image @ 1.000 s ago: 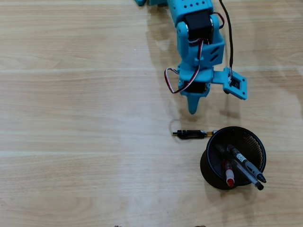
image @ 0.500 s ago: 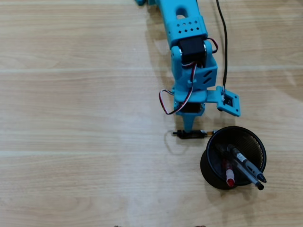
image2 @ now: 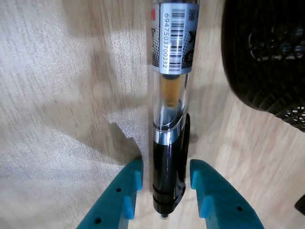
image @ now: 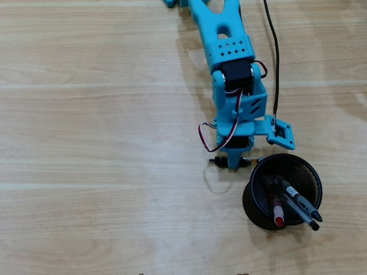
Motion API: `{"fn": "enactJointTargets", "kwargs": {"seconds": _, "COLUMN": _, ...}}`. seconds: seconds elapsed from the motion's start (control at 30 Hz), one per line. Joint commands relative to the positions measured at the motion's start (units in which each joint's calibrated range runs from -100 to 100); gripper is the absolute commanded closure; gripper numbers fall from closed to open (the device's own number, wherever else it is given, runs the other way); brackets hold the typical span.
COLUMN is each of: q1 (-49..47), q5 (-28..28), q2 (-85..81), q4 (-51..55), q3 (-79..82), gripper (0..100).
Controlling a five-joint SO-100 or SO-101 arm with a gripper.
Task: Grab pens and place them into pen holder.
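A pen (image2: 167, 157) with a clear barrel, barcode label and black end lies lengthwise between my two teal fingers in the wrist view. My gripper (image2: 167, 183) straddles its black end. The left finger (image2: 125, 193) stands a narrow gap away from the pen, and the right finger (image2: 209, 191) is at its clip. From overhead the gripper (image: 232, 162) points down over the pen (image: 252, 161), which lies crosswise just left of the black mesh pen holder (image: 257, 172). The holder contains a red-capped pen (image: 278, 215) and two black pens (image: 298, 200).
The pen holder's mesh wall (image2: 262, 57) is close on the right in the wrist view. A black cable (image: 275, 63) runs down beside the arm to the wrist camera mount (image: 281, 134). The light wooden table (image: 86, 143) stretches to the left.
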Motion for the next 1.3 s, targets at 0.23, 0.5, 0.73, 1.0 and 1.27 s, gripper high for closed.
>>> {"fn": "enactJointTargets", "kwargs": {"seconds": 0.23, "q1": -2.36, "q5": -0.02, "q2": 1.76, "q4": 2.23, "q3": -2.29, "gripper": 88}}
{"fn": "enactJointTargets", "kwargs": {"seconds": 0.5, "q1": -2.12, "q5": -0.07, "q2": 3.19, "q4": 16.58, "q3": -1.12, "gripper": 91}}
{"fn": "enactJointTargets", "kwargs": {"seconds": 0.73, "q1": -2.68, "q5": -0.12, "q2": 4.80, "q4": 18.64, "q3": -1.03, "gripper": 92}}
{"fn": "enactJointTargets", "kwargs": {"seconds": 1.0, "q1": -4.13, "q5": -6.45, "q2": 2.26, "q4": 20.62, "q3": -2.02, "gripper": 98}}
{"fn": "enactJointTargets", "kwargs": {"seconds": 1.27, "q1": -6.71, "q5": -13.61, "q2": -14.39, "q4": 25.09, "q3": -5.37, "gripper": 98}}
